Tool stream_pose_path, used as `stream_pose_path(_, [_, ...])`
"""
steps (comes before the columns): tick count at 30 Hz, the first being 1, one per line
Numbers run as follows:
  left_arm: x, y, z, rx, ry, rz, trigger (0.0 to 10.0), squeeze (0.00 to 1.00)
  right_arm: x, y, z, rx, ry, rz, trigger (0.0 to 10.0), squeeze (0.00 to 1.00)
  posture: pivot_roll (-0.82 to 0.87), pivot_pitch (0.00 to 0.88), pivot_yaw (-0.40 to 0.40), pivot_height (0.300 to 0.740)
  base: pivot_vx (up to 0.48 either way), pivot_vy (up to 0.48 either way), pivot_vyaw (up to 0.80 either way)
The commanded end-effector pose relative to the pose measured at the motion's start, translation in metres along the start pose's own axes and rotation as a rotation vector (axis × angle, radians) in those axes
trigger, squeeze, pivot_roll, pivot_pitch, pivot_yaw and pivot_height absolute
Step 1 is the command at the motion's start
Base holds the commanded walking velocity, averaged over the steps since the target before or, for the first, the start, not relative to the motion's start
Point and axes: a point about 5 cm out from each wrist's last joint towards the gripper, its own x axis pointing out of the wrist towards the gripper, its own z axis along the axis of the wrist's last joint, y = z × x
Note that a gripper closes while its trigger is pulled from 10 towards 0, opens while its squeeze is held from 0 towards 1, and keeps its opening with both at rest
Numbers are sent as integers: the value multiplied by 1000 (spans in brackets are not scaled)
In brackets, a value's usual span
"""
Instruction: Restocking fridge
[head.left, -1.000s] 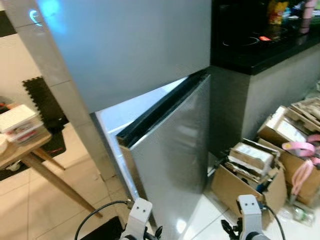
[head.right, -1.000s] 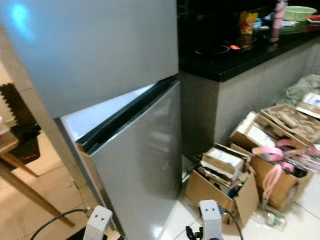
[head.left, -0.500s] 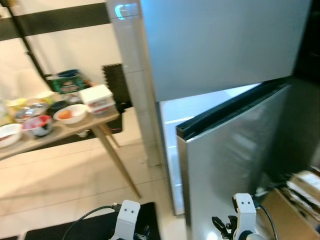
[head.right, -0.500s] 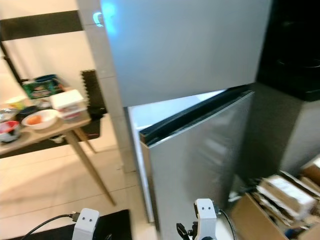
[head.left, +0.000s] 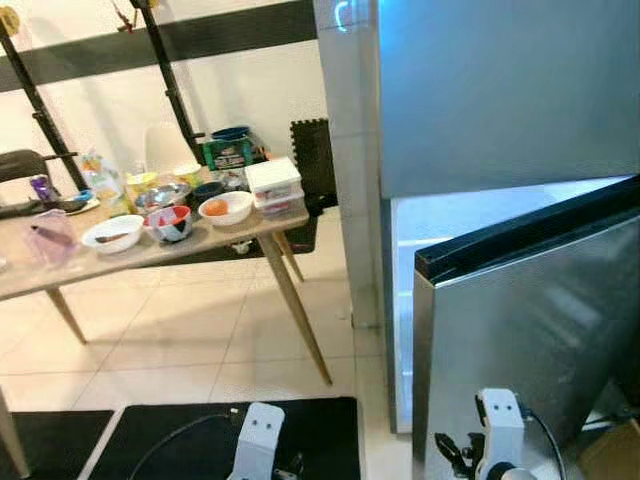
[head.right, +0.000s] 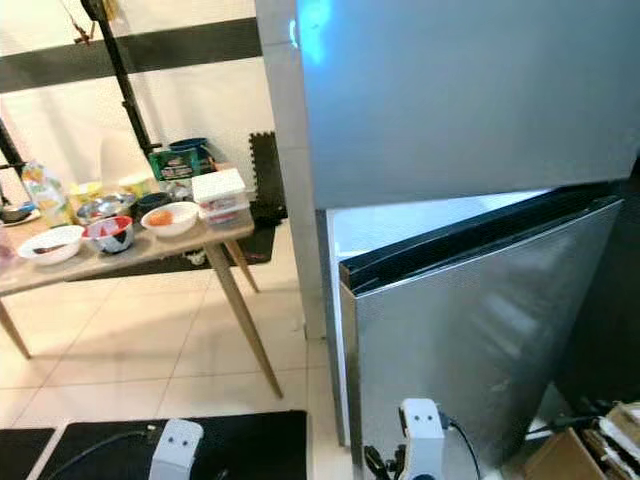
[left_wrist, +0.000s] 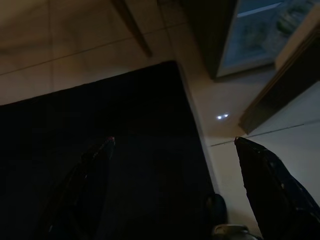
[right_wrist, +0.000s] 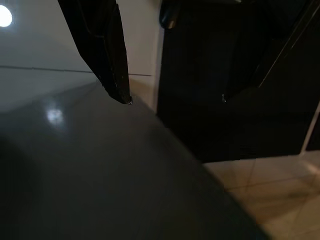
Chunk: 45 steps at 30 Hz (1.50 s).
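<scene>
- Beside the robot, at 3 o'clock in the head views, stands the fridge (head.right: 470, 100); its upper door is closed, and its lower door (head.right: 480, 330) hangs ajar, swung out toward the camera, with a lit white strip of interior showing behind its dark top edge.
- At 10 o'clock, well apart from the fridge, a wooden table (head.left: 150, 255) on slanted legs carries the likely stock: a white bowl (head.left: 225, 208) holding something orange, a patterned bowl (head.left: 168, 222), a second white bowl (head.left: 112, 234), a stack of white boxes (head.left: 273, 186) and a green tin (head.left: 228, 152). Judged from the task, these wait on the table so they can be carried across to the open compartment.
- At 6 o'clock a black mat (head.left: 190, 440) covers the tiled floor below both arms.
- Left gripper (left_wrist: 172, 145): fingers spread wide apart and empty, hanging low over the mat with the lit fridge opening ahead.
- Right gripper (right_wrist: 175, 97): fingers apart, holding nothing, its tips close to the grey face of the lower door.
- Judgement: with the door ajar and both grippers free, the step in hand appears to be fetching an item from the table.
</scene>
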Motion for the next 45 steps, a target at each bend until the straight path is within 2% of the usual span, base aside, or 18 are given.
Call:
stream_pose_path(1, [-1,-1,-2,-22,12,4,10000,0,1,5,0,13,0,20,10000,0,16,49,86,707,0,240,0])
stream_pose_path(6, [1,-5,-1,-13,8,-20,10000,0,1,5,1,8,-6,23,10000,0,9,55,90,707,0,384,0])
stream_pose_path(13, [5,-12,10,72,-11,-74,10000,0,1,5,0,8,-9,16,10000,0,-4,65,103,707,0,0,0])
stream_pose_path(17, [7,-31,18,232,-12,-288,10000,0,0,7,-3,13,-9,21,10000,0,-10,66,112,707,0,0,0])
stream_pose_path(18, [7,-31,18,232,-12,-288,10000,0,0,7,-3,13,-9,21,10000,0,-10,66,112,707,0,0,0])
stream_pose_path(21, [11,-38,24,402,-1,-395,10000,0,-1,6,-4,13,-7,19,10000,0,-7,65,112,707,0,0,0])
stream_pose_path(24, [20,-43,40,479,-9,-431,10000,0,-1,3,-1,15,-13,8,10000,0,-1,73,109,707,0,0,0])
stream_pose_path(25, [27,-43,51,524,-10,-450,10000,0,0,2,2,13,-16,5,10000,0,-1,84,109,707,0,0,0])
stream_pose_path(30, [35,-35,70,581,-23,-423,10000,0,1,1,7,1,-26,-2,10000,0,-1,94,110,707,0,0,0])
stream_pose_path(32, [35,-35,70,581,-23,-423,10000,0,1,1,7,1,-26,-2,10000,0,-1,94,110,707,0,0,0])
stream_pose_path(35, [44,-11,102,636,-41,-346,10000,0,2,0,14,-6,-62,-37,10000,0,10,121,108,707,0,0,0])
stream_pose_path(38, [46,-5,114,669,-46,-353,10000,0,2,1,15,-8,-69,-35,10000,0,11,130,112,707,0,0,0])
stream_pose_path(42, [43,-23,127,728,-97,-523,10000,0,1,1,13,-6,-77,-43,10000,0,13,134,119,707,0,0,0])
stream_pose_path(45, [37,-47,125,761,-115,-732,10000,0,0,0,12,1,-77,-45,10000,0,15,135,125,707,0,0,0])
